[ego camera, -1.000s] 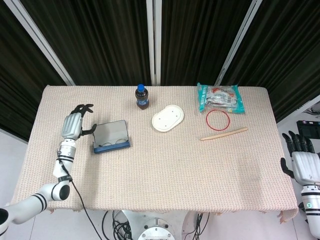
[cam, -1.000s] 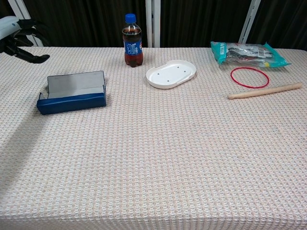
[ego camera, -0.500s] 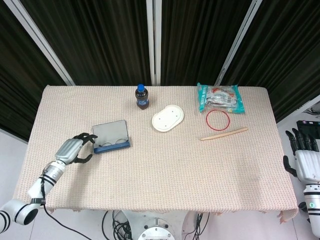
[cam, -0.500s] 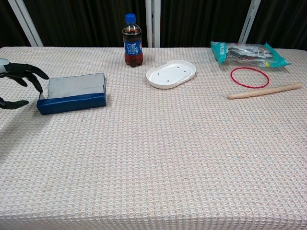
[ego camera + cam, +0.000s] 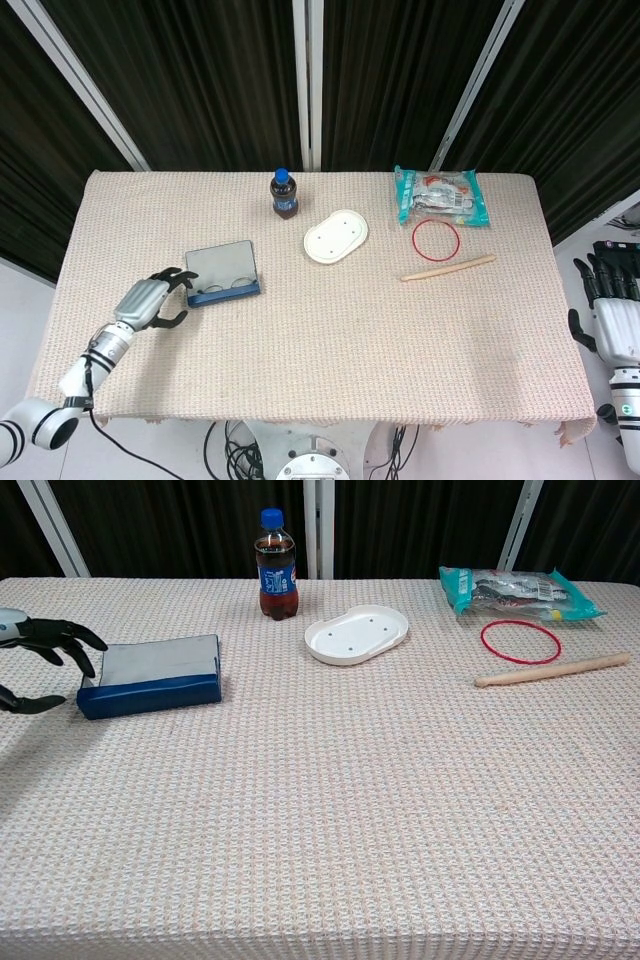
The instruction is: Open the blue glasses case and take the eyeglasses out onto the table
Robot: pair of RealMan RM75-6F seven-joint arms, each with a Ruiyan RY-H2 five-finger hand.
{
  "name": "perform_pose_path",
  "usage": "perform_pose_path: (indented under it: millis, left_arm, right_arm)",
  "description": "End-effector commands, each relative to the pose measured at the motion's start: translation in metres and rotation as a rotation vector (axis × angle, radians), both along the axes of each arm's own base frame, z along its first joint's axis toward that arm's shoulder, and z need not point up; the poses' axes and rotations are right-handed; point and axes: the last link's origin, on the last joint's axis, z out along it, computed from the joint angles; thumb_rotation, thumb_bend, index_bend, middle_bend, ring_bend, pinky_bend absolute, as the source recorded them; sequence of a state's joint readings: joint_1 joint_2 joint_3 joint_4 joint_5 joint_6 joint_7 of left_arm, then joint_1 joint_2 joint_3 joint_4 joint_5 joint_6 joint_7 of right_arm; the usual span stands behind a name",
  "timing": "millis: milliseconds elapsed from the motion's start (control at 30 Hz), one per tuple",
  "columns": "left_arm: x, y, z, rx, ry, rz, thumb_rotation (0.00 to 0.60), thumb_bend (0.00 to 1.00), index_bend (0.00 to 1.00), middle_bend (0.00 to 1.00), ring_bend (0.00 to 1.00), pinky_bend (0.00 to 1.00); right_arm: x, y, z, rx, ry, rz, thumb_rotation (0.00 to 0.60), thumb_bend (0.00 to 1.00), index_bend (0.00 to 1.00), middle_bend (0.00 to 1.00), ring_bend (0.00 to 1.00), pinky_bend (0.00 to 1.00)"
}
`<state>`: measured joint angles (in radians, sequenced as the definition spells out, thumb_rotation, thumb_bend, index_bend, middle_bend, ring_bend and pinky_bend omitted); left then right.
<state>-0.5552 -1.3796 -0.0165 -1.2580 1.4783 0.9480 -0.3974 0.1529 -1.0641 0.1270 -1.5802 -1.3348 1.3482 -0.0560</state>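
Fingers [image 5: 60, 640] of the left hand [image 5: 148, 300] spread apart, empty, just left of the blue glasses case [image 5: 223, 273], barely shifted from half a second ago. Its lid stands open, eyeglasses [image 5: 228, 283] inside. Right hand [image 5: 617, 318] hangs off the bench [image 5: 330, 340] edge, fingers apart. Farther back, a cola bottle [image 5: 284, 193]; label unreadable.

Both views are bright and evenly lit from overhead, so the beige woven tabletop [image 5: 330, 330] reads crisp, its weave sharp even at the near edge in the chest view. Shadows are faint and short (a soft one beside the blue glasses case [image 5: 150, 677]). The black curtains [image 5: 200, 80] stay dark, without glare.
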Motion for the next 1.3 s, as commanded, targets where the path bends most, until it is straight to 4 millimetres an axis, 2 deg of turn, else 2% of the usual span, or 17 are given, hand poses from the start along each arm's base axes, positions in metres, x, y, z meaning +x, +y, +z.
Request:
perform_pose_path:
  millis: [33, 233, 600, 867, 1033, 1300]
  left_arm:
    - [0.004, 0.001, -0.003, -0.02, 0.027, -0.005, 0.6, 0.37, 0.16, 0.27, 0.07, 0.2]
    - [0.006, 0.0, -0.004, -0.017, 0.09, -0.032, 0.6, 0.37, 0.16, 0.28, 0.03, 0.18]
    - [0.02, -0.018, -0.005, -0.044, 0.093, -0.057, 0.6, 0.38, 0.16, 0.43, 0.04, 0.19]
    - [0.04, -0.029, -0.026, -0.106, 0.078, -0.118, 0.6, 0.38, 0.16, 0.44, 0.05, 0.19]
    - [0.057, -0.029, -0.04, -0.119, 0.068, -0.166, 0.6, 0.39, 0.16, 0.44, 0.05, 0.19]
    - [0.079, -0.027, -0.045, -0.107, 0.054, -0.238, 0.6, 0.4, 0.16, 0.43, 0.06, 0.2]
  right_arm:
    - [0.002, 0.0, 0.0, 0.002, 0.0, 0.006, 0.6, 0.46, 0.0, 0.0, 0.0, 0.0]
    - [0.002, 0.0, 0.0, 0.0, -0.007, 0.008, 0.6, 0.46, 0.0, 0.0, 0.0, 0.0]
    - [-0.003, 0.003, -0.001, 0.003, -0.016, 0.003, 0.6, 0.46, 0.0, 0.0, 0.0, 0.0]
    - [-0.005, 0.005, 0.0, -0.002, -0.019, 0.004, 0.6, 0.46, 0.0, 0.0, 0.0, 0.0]
    - [-0.005, 0.005, 0.0, 0.0, -0.023, 0.003, 0.6, 0.46, 0.0, 0.0, 0.0, 0.0]
    - [-0.008, 0.006, 0.0, 0.001, -0.023, -0.004, 0.6, 0.46, 0.0, 0.0, 0.0, 0.0]
